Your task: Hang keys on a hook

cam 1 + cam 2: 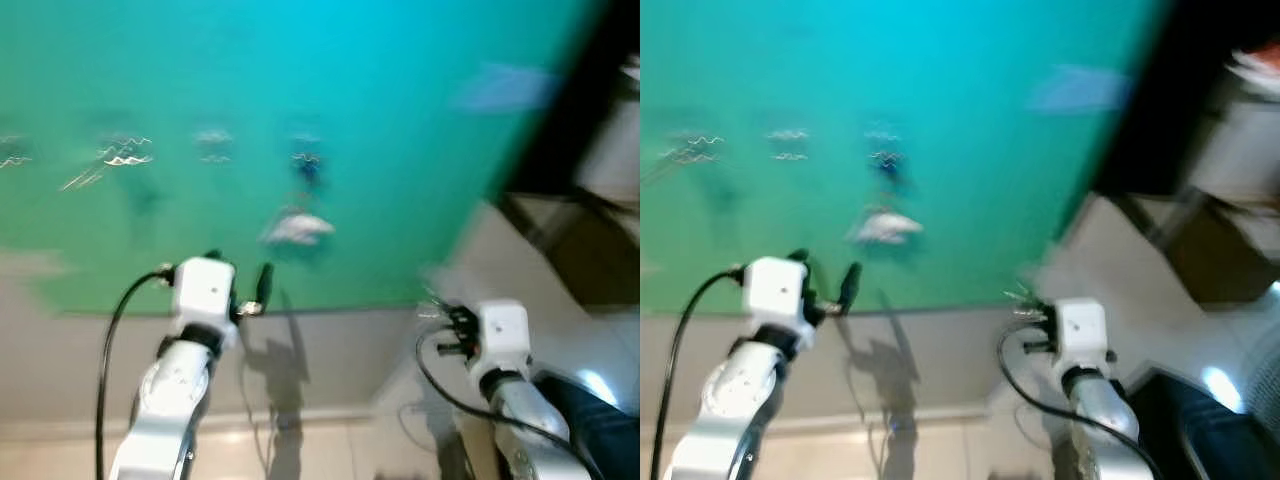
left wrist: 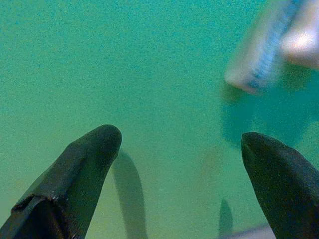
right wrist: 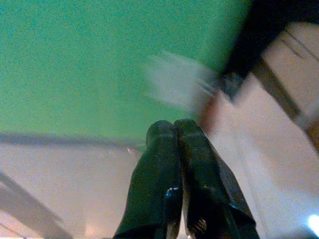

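A: Where were the keys?

B: The head views were blurred. A pale smeared shape, possibly the keys (image 1: pixel 297 229), hung on the teal-green wall (image 1: pixel 400 120) at the frame's centre, under one of several small hooks (image 1: pixel 306 160) strung in a row across the upper left. I could not tell more.

A: And the left pincer?

B: The left pincer (image 2: pixel 182 149) was raised toward the wall at lower left in the head view, its two black fingers (image 2: pixel 87 159) spread well apart, nothing between them. A blurred pale object showed on the wall beyond them.

A: The right one?

B: The right pincer (image 3: pixel 173 130) sat at lower right, near where the green wall met a light wall and dark doorway (image 1: pixel 590 110). Its fingers were pressed together; whether something thin was pinched between them, I could not tell.
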You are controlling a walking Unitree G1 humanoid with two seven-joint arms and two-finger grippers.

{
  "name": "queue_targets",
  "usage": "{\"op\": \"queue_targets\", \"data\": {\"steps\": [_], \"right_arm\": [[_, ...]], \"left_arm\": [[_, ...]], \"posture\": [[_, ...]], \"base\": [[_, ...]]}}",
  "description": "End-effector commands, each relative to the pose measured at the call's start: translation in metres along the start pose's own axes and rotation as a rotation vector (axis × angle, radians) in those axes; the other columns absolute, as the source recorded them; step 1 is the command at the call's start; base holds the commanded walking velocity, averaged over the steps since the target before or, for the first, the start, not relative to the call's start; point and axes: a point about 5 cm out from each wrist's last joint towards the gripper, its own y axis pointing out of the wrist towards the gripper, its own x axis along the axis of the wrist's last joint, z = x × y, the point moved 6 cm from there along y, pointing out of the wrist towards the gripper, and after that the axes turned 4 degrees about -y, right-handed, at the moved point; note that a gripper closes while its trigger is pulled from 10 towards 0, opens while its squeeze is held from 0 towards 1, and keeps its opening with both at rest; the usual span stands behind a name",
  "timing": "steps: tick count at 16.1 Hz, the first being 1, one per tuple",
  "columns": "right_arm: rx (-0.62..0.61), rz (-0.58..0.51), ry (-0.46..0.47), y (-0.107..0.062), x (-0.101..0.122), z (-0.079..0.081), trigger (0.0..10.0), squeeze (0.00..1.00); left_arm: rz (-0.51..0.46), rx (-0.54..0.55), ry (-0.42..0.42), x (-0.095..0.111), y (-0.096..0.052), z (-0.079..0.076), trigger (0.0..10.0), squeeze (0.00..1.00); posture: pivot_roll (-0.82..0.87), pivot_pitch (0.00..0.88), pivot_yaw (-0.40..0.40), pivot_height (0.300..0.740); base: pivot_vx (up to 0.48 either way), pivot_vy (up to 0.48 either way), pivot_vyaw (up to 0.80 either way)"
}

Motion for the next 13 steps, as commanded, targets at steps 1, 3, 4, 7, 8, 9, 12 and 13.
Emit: {"op": "queue_targets", "data": {"steps": [1, 3, 4, 7, 8, 9, 12, 13], "right_arm": [[0.042, -0.037, 0.007, 0.004, 0.012, 0.015, 10.0, 0.00], [0.042, -0.034, 0.006, 0.004, 0.011, 0.016, 10.0, 0.00], [0.044, -0.033, 0.004, 0.004, 0.011, 0.016, 10.0, 0.00], [0.057, -0.045, -0.035, 0.008, 0.020, 0.018, 10.0, 0.00], [0.055, -0.055, -0.058, 0.010, 0.025, 0.016, 10.0, 0.00], [0.062, -0.075, -0.083, 0.015, 0.037, 0.015, 10.0, 0.00], [0.182, -0.159, -0.203, 0.036, 0.079, 0.028, 10.0, 0.00], [0.256, -0.211, -0.260, 0.051, 0.104, 0.042, 10.0, 0.00]], "left_arm": [[0.054, 0.050, 0.029, -0.014, -0.007, 0.016, 10.0, 0.00], [0.055, 0.053, 0.031, -0.014, -0.007, 0.016, 10.0, 0.00], [0.056, 0.054, 0.030, -0.014, -0.007, 0.016, 10.0, 0.00], [0.057, 0.060, 0.033, -0.015, -0.007, 0.017, 10.0, 0.00], [0.057, 0.060, 0.034, -0.015, -0.007, 0.017, 10.0, 0.00], [0.058, 0.059, 0.034, -0.015, -0.007, 0.017, 10.0, 0.00], [0.053, 0.046, 0.037, -0.014, -0.003, 0.012, 10.0, 0.00], [0.045, 0.033, 0.032, -0.012, 0.000, 0.007, 10.0, 0.00]], "posture": [[0.05, 0.000, -0.051, 0.740], [0.05, 0.000, -0.051, 0.740], [0.05, 0.000, -0.051, 0.740], [0.05, 0.000, -0.056, 0.740], [0.05, 0.000, -0.056, 0.740], [0.05, 0.000, -0.055, 0.740], [0.04, 0.000, -0.058, 0.740], [0.04, 0.000, -0.066, 0.740]], "base": [[0.000, 0.000, 0.00], [0.000, 0.000, 0.00], [0.000, 0.000, 0.00], [0.000, 0.000, 0.00], [0.000, 0.000, 0.00], [0.000, 0.000, 0.00], [0.000, 0.000, 0.00], [0.000, 0.000, 0.00]]}}
